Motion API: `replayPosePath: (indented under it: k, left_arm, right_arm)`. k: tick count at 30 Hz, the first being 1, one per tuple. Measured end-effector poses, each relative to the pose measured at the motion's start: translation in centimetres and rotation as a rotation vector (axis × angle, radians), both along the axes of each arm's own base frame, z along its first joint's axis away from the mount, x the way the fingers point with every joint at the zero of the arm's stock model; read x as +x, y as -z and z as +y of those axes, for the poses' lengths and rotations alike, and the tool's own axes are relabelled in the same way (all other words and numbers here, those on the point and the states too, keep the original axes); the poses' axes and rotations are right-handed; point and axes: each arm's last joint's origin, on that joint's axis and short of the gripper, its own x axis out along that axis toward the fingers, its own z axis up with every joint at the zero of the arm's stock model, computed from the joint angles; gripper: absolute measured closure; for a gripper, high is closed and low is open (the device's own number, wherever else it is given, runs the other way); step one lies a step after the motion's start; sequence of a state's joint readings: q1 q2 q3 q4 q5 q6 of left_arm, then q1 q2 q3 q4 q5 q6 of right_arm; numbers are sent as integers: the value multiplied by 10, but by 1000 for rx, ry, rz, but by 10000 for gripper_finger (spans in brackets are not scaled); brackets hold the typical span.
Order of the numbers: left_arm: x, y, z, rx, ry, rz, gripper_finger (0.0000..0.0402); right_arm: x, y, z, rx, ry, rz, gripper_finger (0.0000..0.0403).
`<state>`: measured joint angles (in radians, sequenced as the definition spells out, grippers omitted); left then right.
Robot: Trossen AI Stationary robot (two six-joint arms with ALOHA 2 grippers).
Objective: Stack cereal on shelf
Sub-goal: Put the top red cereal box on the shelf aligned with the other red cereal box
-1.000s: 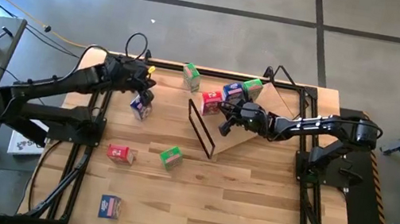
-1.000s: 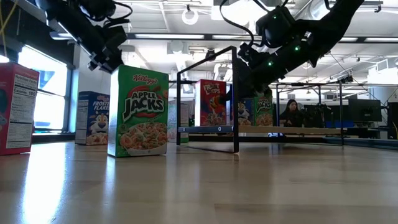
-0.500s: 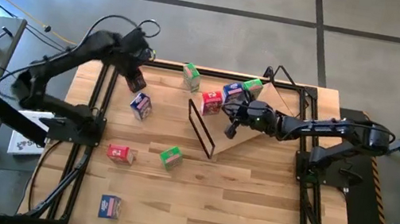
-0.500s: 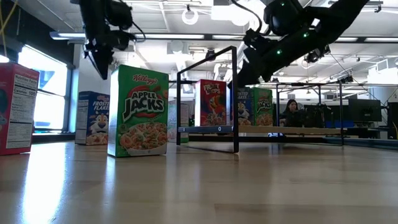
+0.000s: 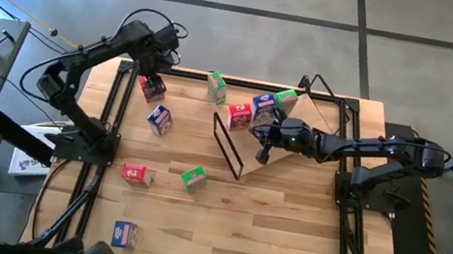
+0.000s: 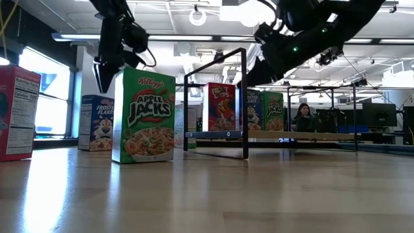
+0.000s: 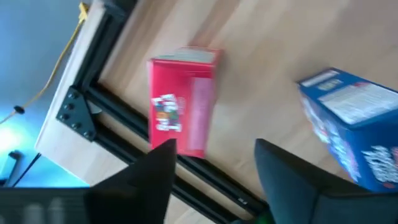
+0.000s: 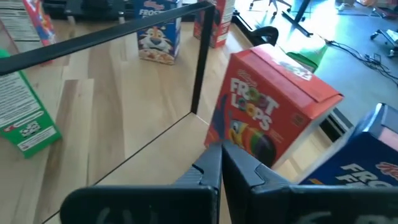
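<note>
The shelf (image 5: 305, 121) is a slanted plywood board with a black wire frame (image 5: 228, 146). Three cereal boxes stand on it: red (image 5: 239, 116), blue (image 5: 264, 106) and green (image 5: 286, 98). My right gripper (image 8: 221, 163) is shut, its tips right at the red Froot Loops box (image 8: 267, 118). My left gripper (image 7: 214, 165) hangs open, pointing down over a red box (image 7: 180, 99) that lies flat at the table's far left. A blue box (image 7: 354, 121) stands beside that one. More boxes stand on the table: green (image 5: 216, 86), red (image 5: 136, 174), green (image 5: 193, 177) and blue (image 5: 125, 234). My right gripper's shut fingertips (image 8: 211, 168) come level from the table's right side and stand at the lower near corner (image 8: 217, 140) of the red box on the shelf. I cannot tell whether they touch it.
The black table frame (image 7: 124, 115) runs close by the red box under my left gripper. In the low view a green Apple Jacks box (image 6: 143, 115) stands in front. A person (image 6: 302, 116) sits in the room behind. Bare wood lies at the table's near right.
My left arm has swung from the blue box toward the table's far left corner. Its gripper has turned to point down over the flat red box. My right gripper has gone up a little, away from the boxes on the shelf, which stand as before.
</note>
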<state>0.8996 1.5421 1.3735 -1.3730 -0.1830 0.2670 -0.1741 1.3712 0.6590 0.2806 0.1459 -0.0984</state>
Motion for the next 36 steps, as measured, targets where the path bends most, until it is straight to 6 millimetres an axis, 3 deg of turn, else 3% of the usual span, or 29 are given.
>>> replayPosePath:
  k: [8, 24, 36]
  left_arm:
    - [-13, 9, 22, 12, -63, -27, 137]
    - [-16, 33, 42, -59, -24, 22, 137]
    - [-18, 25, 37, -62, -11, -29, 148]
  right_arm:
    - [1, 0, 8, -6, -31, 2, 403]
    - [3, 0, 16, -11, -65, 4, 403]
    - [3, 0, 17, -10, -70, 3, 403]
